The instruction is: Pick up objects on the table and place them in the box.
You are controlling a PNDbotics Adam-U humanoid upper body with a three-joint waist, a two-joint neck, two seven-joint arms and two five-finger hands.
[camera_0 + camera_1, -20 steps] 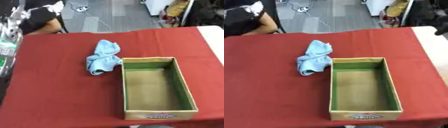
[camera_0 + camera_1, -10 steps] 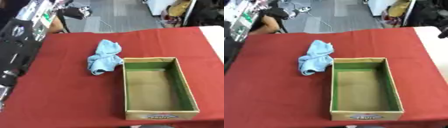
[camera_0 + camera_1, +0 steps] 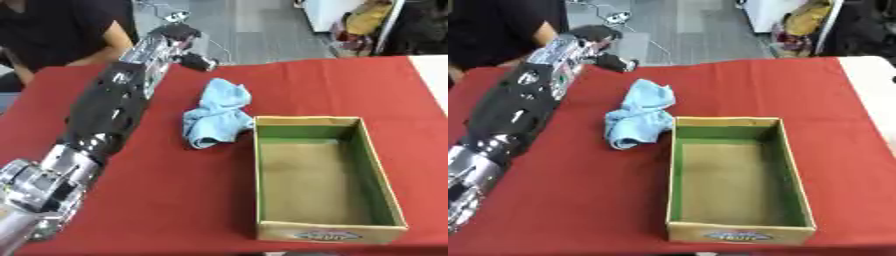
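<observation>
A crumpled light-blue cloth (image 3: 217, 117) lies on the red tablecloth (image 3: 175, 200), just left of the far-left corner of the box. The cardboard box (image 3: 332, 234) has green inner walls, stands open and holds nothing. My left arm stretches from the lower left corner diagonally up across the table. Its hand (image 3: 178, 39) is near the table's far edge, beyond and to the left of the cloth, not touching it. The hand is blurred. My right hand does not show.
A person in a black top (image 3: 52, 30) sits behind the table's far-left edge. A white surface (image 3: 433, 75) adjoins the table on the right. Grey floor with cables and yellow clutter (image 3: 372, 17) lies beyond.
My left arm has swung in from the left edge and reached out across the table toward the far side. The cloth and box have stayed in place.
</observation>
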